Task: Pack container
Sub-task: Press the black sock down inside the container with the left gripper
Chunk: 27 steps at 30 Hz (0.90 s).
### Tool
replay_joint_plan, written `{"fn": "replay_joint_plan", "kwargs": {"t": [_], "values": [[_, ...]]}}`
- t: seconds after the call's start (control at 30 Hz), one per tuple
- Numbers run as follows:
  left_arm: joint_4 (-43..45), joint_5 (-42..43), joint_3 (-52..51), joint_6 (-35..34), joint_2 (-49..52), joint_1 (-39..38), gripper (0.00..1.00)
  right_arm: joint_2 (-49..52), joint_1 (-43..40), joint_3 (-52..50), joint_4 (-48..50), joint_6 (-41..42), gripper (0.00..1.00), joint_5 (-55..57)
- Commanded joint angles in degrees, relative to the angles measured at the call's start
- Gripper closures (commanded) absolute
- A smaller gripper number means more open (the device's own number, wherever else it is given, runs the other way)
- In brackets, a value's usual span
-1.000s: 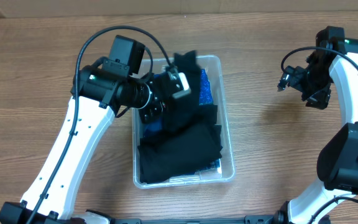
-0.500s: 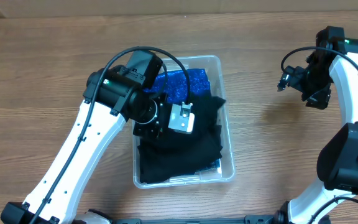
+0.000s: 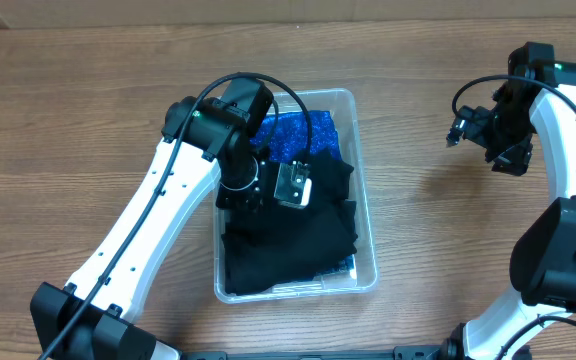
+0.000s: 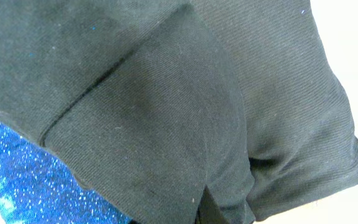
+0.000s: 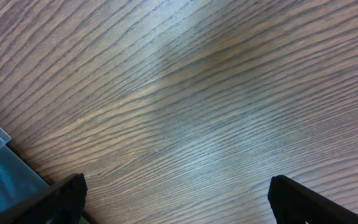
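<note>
Left end effector (image 3: 292, 186) low, container (image 3: 366, 232) beneath (black cloth (image 3: 298, 245) inside)

The container (image 3: 365, 215) sits mid-table (image 3: 58, 120). Inside it, a garment (image 3: 288, 245) fills the near half and overlaps a cloth (image 3: 303, 128) lying at the far end. The left gripper (image 3: 293, 188) reaches in from the left side and is down on the garment near the container's centre. The right gripper (image 5: 176, 202) hangs over the table, well apart to the container's right.

Overhead straight down, left wrist close on cloth (image 4: 166, 112) — right, on table (image 5: 197, 93).
</note>
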Motion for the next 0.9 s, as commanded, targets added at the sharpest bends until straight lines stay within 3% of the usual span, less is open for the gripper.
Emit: {"fn": "replay_joint_plan", "kwargs": {"t": [0.0, 0.1, 0.17, 0.3, 0.33, 0.37, 0.4, 0.77, 0.87], "values": [[1.3, -2.1, -0.4, -0.7, 0.8, 1.7, 0.96, -1.8, 0.0, 1.3, 0.1, 0.0, 0.02, -0.2], [3.8, -3.1, -1.0, -1.8, 1.9, 2.6, 0.95, -1.8, 0.0, 1.3, 0.0, 0.0, 0.02, -0.2], [5.6, -4.7, -1.2, -3.4, 3.1, 3.3, 0.85, -1.8, 0.0, 1.3, 0.0, 0.0, 0.02, -0.2], [8.6, -4.8, -1.2, -7.7, 5.0, 3.9, 0.55, -1.8, 0.0, 1.3, -0.2, 0.0, 0.02, -0.2], [9.0, -4.6, -1.2, -8.8, 5.4, 3.9, 0.45, -1.8, 0.0, 1.3, -0.2, 0.0, 0.02, -0.2], [9.3, -4.7, -1.2, -9.5, 5.9, 3.9, 0.05, -1.8, 0.0, 1.3, -0.2, 0.0, 0.02, -0.2], [9.6, -4.9, -1.2, -9.4, 6.2, 4.0, 0.0, -1.8, 0.0, 1.3, -0.2, 0.0, 0.02, -0.2], [15.1, -7.5, 2.6, -27.4, 3.6, 5.5, 0.0, -1.8, 0.0, 1.3, -0.3, 0.0, 0.02, -0.2], [15.1, -2.6, 5.9, -34.2, 1.0, 5.1, 0.0, -1.8, 0.0, 1.3, -0.2, 0.0, 0.02, -0.2]]}}
